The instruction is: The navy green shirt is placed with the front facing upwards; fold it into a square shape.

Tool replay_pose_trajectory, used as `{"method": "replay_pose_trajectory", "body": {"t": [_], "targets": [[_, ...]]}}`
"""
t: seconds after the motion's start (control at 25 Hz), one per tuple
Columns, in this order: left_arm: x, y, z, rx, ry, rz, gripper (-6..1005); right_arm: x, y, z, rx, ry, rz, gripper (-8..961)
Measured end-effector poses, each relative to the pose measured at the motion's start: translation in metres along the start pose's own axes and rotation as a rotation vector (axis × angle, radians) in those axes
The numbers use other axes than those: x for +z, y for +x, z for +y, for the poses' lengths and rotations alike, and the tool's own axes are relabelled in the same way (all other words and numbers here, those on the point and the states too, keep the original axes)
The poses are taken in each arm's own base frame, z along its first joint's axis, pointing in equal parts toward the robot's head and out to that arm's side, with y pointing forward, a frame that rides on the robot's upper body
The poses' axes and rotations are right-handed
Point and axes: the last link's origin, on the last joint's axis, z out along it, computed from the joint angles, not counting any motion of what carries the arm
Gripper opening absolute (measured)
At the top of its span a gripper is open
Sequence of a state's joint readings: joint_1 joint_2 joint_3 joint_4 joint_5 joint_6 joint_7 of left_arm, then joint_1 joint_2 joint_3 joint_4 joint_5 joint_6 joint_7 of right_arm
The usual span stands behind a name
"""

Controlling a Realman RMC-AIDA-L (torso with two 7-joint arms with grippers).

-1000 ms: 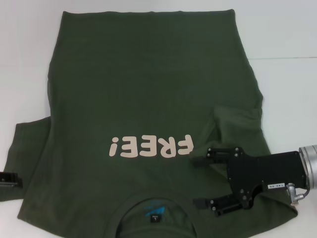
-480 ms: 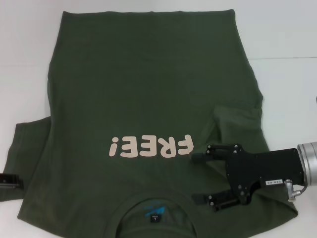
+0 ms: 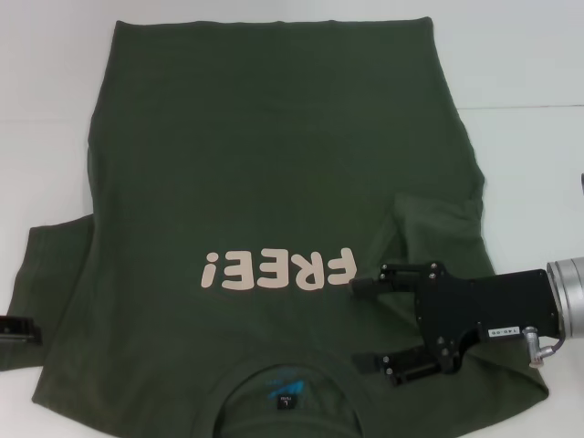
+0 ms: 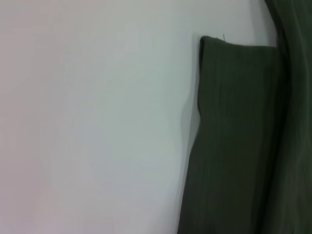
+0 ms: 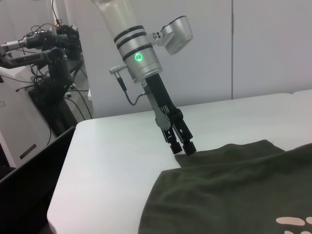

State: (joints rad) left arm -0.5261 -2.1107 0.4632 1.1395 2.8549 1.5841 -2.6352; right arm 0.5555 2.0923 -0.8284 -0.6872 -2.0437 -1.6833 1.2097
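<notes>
My right gripper [image 3: 365, 324] hovers, fingers spread, over the shirt [image 3: 274, 182] beside its collar. My left gripper [image 5: 187, 146] is at the sleeve edge; I cannot tell whether cloth is between its fingers. The shirt lies front-up on the table [image 3: 529, 164], right sleeve already tucked in; I judge most folds remain. The right wrist view shows the left fingers; the head view shows the print.

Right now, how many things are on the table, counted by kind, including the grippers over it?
Navy green shirt: 1
Grippers: 2, the left gripper at the shirt's sleeve edge, the right gripper open over the shirt beside the FREE! print
White table: 1
Total: 4
</notes>
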Motion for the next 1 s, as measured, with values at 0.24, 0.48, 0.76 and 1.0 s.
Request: {"method": "replay_pose_trajectory", "body": {"t": [0.24, 0.48, 0.76, 1.0], "targets": [[0.0, 0.001, 0.0, 0.001, 0.005, 0.005, 837, 0.001, -0.001, -0.001, -0.001, -0.002, 0.002, 930], [0.005, 0.002, 0.003, 0.008, -0.003, -0.007, 832, 0.001, -0.002, -0.002, -0.002, -0.001, 0.004, 930], [0.005, 0.006, 0.007, 0.016, -0.012, 0.0, 827, 0.001, -0.001, -0.002, -0.002, 0.006, 0.007, 931], [0.01, 0.007, 0.013, 0.021, -0.032, -0.019, 822, 0.001, -0.001, -0.003, -0.003, 0.007, 0.008, 929]]}}
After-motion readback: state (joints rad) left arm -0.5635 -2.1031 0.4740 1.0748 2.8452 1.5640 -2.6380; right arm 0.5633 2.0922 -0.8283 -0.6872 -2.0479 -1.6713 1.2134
